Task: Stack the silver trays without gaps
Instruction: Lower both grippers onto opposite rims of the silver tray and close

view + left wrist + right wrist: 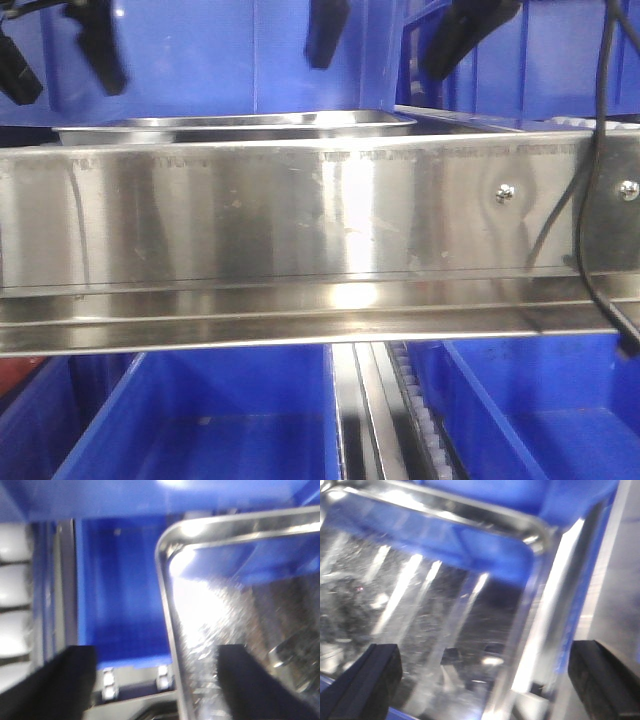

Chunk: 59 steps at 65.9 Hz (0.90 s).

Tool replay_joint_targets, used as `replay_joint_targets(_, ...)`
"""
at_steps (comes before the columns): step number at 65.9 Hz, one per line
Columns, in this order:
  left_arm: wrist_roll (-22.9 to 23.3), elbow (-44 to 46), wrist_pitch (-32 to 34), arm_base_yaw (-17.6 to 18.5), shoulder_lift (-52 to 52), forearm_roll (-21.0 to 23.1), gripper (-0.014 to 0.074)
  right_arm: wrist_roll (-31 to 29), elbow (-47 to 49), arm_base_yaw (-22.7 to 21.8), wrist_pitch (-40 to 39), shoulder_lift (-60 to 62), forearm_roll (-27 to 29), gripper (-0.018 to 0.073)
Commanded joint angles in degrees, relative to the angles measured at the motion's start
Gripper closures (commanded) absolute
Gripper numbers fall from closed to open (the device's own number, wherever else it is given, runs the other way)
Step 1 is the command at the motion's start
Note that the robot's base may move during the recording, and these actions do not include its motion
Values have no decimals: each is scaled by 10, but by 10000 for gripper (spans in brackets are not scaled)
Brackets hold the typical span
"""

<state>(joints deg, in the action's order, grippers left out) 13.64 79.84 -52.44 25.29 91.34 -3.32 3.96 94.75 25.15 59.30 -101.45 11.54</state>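
Steel shelf rail (300,220) with two screws (505,192) fills the front view's foreground above blue bins (200,430), hiding all but the rolled rim of a silver tray (235,125) just behind it; a second rim edge to its right is hard to make out. Faint stamped lettering along the rail's top is unreadable. Beyond, left gripper (60,60) and right gripper (395,35), both cut off by the frame, hang with jaws spread wide, holding nothing. Blurred wrist views show the tray's scratched, mirror-bright floor and rounded corners.
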Motion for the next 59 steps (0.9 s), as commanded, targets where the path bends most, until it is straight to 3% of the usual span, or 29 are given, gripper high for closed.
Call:
replay_joint_targets(1,5,5,20,9,-1,7,130,0,7,1,-10,-8,10,-7)
replay_joint_targets(29,5,5,24,35,26,5,132,0,7,1,1,-27,23,124)
replay_joint_targets(59,5,5,27,37,51,5,132,0,7,1,-4,-35,-2,127)
